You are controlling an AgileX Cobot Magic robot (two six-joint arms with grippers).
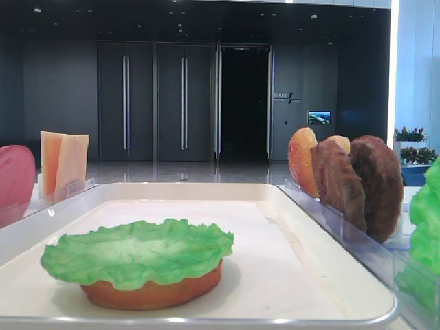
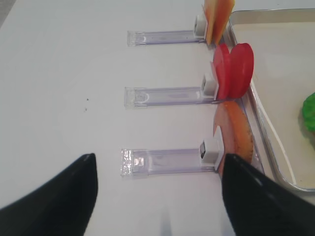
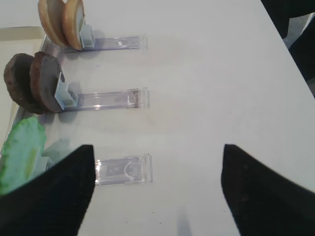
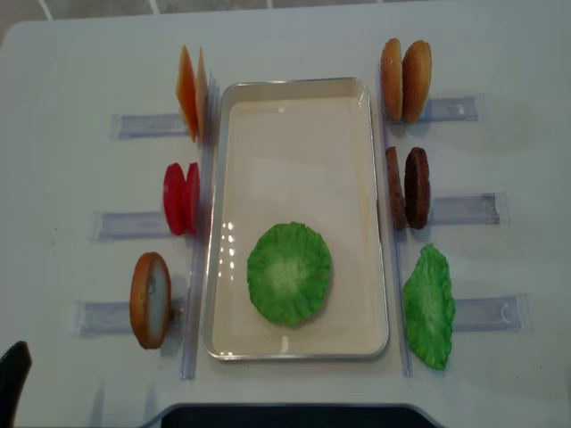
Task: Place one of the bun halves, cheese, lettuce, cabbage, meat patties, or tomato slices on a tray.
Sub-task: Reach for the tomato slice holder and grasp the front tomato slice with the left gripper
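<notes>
Standing at the table's near edge, I see the white tray (image 4: 294, 94), glossy-rimmed with rounded corners, at centre. On it, toward six o'clock, a ruffled green lettuce leaf (image 4: 289, 273) covers an orange-brown bun half (image 1: 155, 292) (only its rim peeks out in the low view). At nine o'clock, clear plastic holders (image 4: 120, 223) prop thin cheese squares (image 4: 192, 94), smooth red tomato slices (image 4: 181, 198) and another bun half (image 4: 150, 300) on edge. At three o'clock stand two speckled buns (image 4: 406, 80), two rough dark meat patties (image 4: 409, 188) and a second lettuce leaf (image 4: 429, 306). The left gripper (image 2: 157, 196) hangs spread over bare tabletop, pinching nothing; the right gripper (image 3: 157, 191) likewise gapes wide. Both grippers' finger bases are cut off by the frame.
</notes>
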